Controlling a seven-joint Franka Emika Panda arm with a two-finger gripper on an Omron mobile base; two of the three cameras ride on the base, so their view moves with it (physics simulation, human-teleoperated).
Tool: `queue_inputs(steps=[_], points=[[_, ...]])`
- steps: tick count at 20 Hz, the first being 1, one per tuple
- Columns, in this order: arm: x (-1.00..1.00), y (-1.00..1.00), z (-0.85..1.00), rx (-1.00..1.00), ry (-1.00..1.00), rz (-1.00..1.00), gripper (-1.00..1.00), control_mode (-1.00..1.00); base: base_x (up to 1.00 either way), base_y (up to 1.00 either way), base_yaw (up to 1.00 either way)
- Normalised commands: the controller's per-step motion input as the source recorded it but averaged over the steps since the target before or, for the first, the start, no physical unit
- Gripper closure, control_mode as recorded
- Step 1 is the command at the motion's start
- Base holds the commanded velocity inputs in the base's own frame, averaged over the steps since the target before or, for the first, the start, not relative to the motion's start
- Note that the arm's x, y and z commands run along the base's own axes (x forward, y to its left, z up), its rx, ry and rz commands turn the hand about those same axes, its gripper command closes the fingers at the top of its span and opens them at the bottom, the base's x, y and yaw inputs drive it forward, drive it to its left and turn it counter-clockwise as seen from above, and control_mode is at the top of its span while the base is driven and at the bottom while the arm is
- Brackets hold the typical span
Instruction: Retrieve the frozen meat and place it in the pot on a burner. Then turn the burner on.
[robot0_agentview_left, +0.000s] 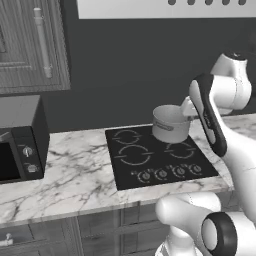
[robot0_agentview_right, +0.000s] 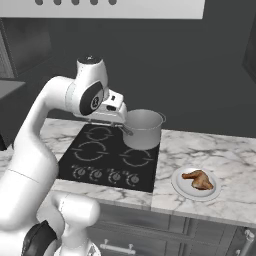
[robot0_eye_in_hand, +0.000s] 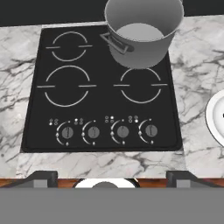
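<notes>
**Q:** Left base view, what's the setup? Looks like a marble counter (robot0_agentview_left: 75, 175) with a black cooktop (robot0_agentview_left: 157, 159) set into it, dark wall behind, and a grey cabinet door (robot0_agentview_left: 30, 45) up top left.

**A:** Yep. Microwave (robot0_agentview_left: 20, 142) sits at the left end of the counter, well apart from the cooktop. A pale hood (robot0_agentview_right: 100, 7) hangs over the stove. The cooktop has four burner rings and a row of four knobs (robot0_eye_in_hand: 108, 131) along its front edge.

**Q:** Where's the pot?

**A:** The pot (robot0_agentview_right: 142, 129) stands upright on the back right burner, and its inside looks bare. One side handle shows in the hand view, pointing toward the left burners.

**Q:** And the meat?

**A:** The meat (robot0_agentview_right: 198, 179) lies on a white plate (robot0_agentview_right: 181, 187) on the counter just right of the cooktop, near the front edge. It's well apart from the pot.

**Q:** Anything blocking?

**A:** Not really. In the left base view the arm's forearm crosses in front of the counter's right end.

**Q:** Arm pose?

**A:** It's bent over with the hand up in front of the cooktop's middle, looking down at the stove. The gripper (robot0_agentview_right: 114, 105) hangs high up, well in front of the pot, not touching it. Fingertips sit wide apart at the bottom corners of the hand view, with nothing between them.
</notes>
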Motion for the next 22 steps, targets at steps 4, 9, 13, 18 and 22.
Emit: queue_inputs(steps=[4,9,13,18,22], points=[[-0.09,-1.00,-0.10,0.06,0.09,-0.11,-1.00,-1.00,0.00,0.00,0.00],[0.00,-1.00,-0.36,0.03,0.07,-0.09,-1.00,-1.00,0.00,0.00,0.00],[0.03,-0.73,-0.34,-0.05,0.09,-0.03,-1.00,-1.00,0.00,0.00,0.00],[0.00,-0.62,-0.29,0.00,0.07,-0.12,-1.00,-1.00,0.00,0.00,0.00],[0.02,-0.39,-0.19,0.00,0.01,-0.22,-1.00,-1.00,0.00,0.00,0.00]])
